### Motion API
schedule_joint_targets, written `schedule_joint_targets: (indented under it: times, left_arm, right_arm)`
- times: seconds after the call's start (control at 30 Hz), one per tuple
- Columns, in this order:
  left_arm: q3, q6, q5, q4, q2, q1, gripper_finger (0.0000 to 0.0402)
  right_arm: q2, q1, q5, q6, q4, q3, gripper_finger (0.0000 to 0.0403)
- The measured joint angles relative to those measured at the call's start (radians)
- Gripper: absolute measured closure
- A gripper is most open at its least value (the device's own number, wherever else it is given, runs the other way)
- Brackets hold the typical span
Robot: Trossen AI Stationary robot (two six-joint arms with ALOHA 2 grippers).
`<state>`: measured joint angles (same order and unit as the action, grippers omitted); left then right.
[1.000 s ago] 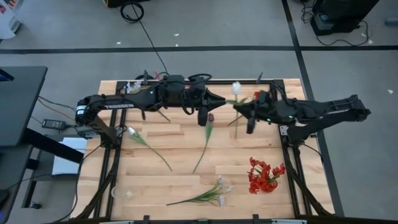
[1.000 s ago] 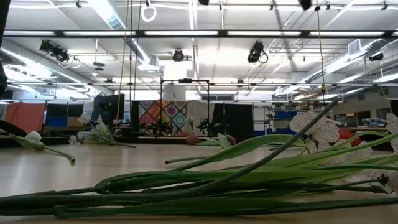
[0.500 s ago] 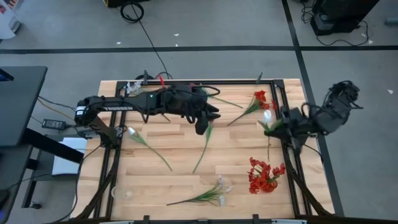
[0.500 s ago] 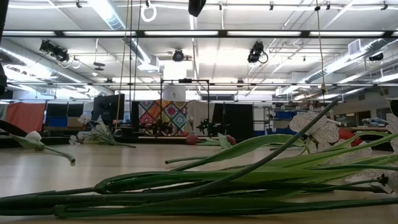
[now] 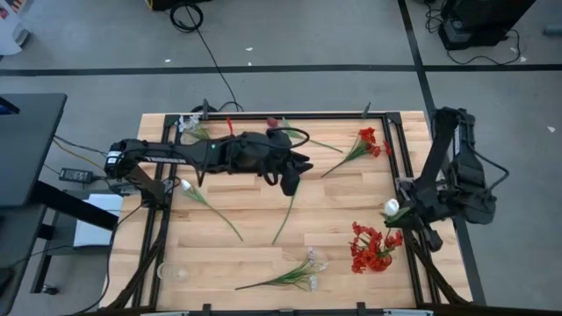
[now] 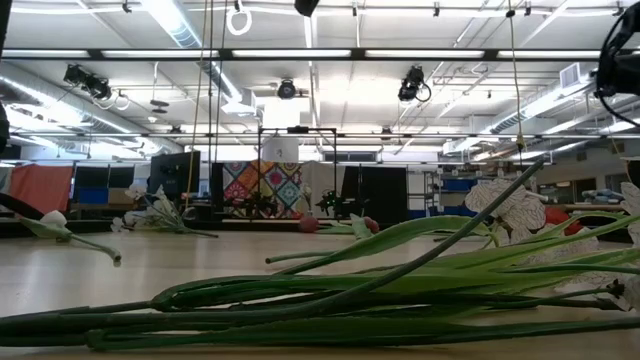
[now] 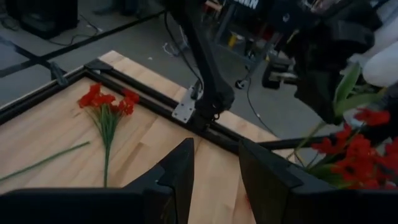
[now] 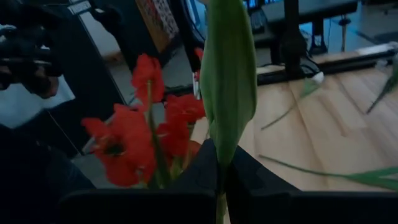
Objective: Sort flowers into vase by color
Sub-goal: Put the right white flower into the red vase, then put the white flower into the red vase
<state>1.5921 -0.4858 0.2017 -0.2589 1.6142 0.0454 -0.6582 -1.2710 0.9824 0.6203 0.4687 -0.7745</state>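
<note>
— Vases, do we see any?
— None we can be sure of. A red bunch point(image 5: 373, 248) sits by the right rail of the table point(image 5: 263, 250); whatever holds it is hidden under the blooms.
— And the right claw point(image 5: 402, 211)?
— Clamped on the stem of the white tulip point(image 5: 392, 207), at the right rail just beside that bunch.
— The left claw point(image 5: 289, 180)?
— Fingers apart, nothing between them, above the upper end of a green stem point(image 5: 283, 219) mid-table. We also see a red sprig point(image 5: 362, 140) and a white spray point(image 5: 303, 268) lying loose on the boards.
</note>
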Motion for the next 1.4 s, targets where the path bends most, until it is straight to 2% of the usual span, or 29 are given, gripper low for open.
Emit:
schedule_joint_targets:
  times: [0.13,0.3,0.57,0.83,1.2,1.4]
  left_arm:
    - [0.001,-0.005,0.026,0.035,0.001,0.005,0.0269]
    - [0.001,-0.024,0.041,0.075,0.003,0.005,0.0269]
    - [0.001,-0.028,0.068,0.079,0.003,0.024,0.0269]
    - [0.001,-0.031,0.083,0.078,0.003,0.006,0.0269]
    - [0.001,-0.018,0.115,0.046,0.003,0.006,0.0269]
    - [0.001,-0.018,0.114,0.015,0.003,0.016,0.0269]
  right_arm:
    - [0.0,-0.077,0.076,-0.02,-0.027,-0.011,0.0389]
    - [-0.008,-0.146,0.113,-0.017,-0.043,-0.018,0.0389]
    - [-0.058,-0.203,0.211,0.023,-0.05,0.039,0.0389]
    - [-0.107,-0.2,0.204,0.077,-0.049,0.043,0.035]
    - [-0.092,-0.199,0.146,0.174,-0.049,0.043,0.0243]
    - [-0.084,-0.199,0.08,0.208,-0.046,0.044,0.0231]
